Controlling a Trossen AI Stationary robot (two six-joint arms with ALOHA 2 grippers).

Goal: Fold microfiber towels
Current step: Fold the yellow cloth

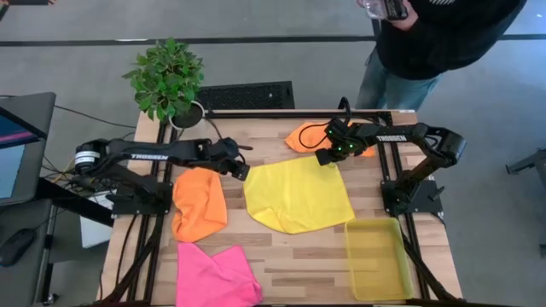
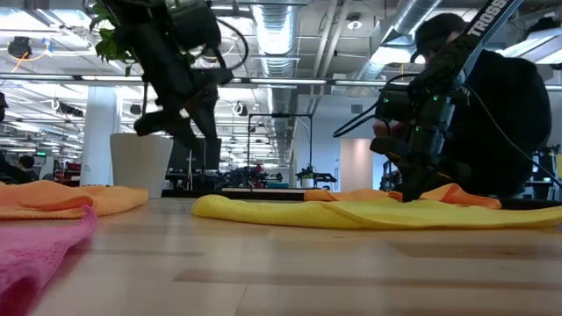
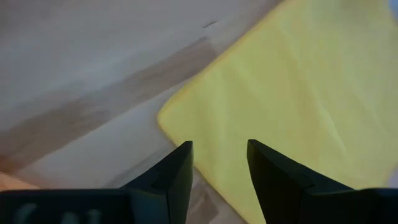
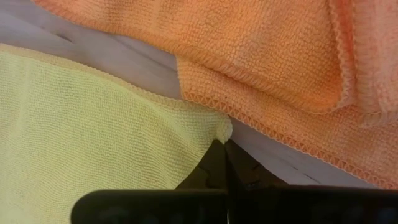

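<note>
The yellow towel (image 1: 294, 198) lies spread flat mid-table, also seen in the low view (image 2: 369, 211). My right gripper (image 1: 325, 159) is down at the towel's far right corner and shut on it (image 4: 224, 148). My left gripper (image 1: 244, 170) hangs open above the towel's far left corner (image 3: 166, 117), its fingers clear of the cloth (image 3: 219, 158); in the low view it is raised off the table (image 2: 189, 132). One orange towel (image 1: 200, 203) lies at the left. Another orange towel (image 1: 305, 136) lies bunched at the far side by the right gripper. The pink towel (image 1: 215, 275) lies at the near left. My right gripper pinches the yellow towel's far right corner (image 4: 221, 132) between its two fingertips, right at the corner's tip. The fingers come from above, pointing down to the table (image 2: 411, 189). The corner curls up a little at the fingers; the rest of the towel lies flat.
A yellow translucent bin (image 1: 380, 256) stands at the near right. A potted plant (image 1: 169, 81) stands at the far left corner. A person (image 1: 444, 34) stands beyond the far right edge. Bare wood shows near the table's front between the pink towel and the bin.
</note>
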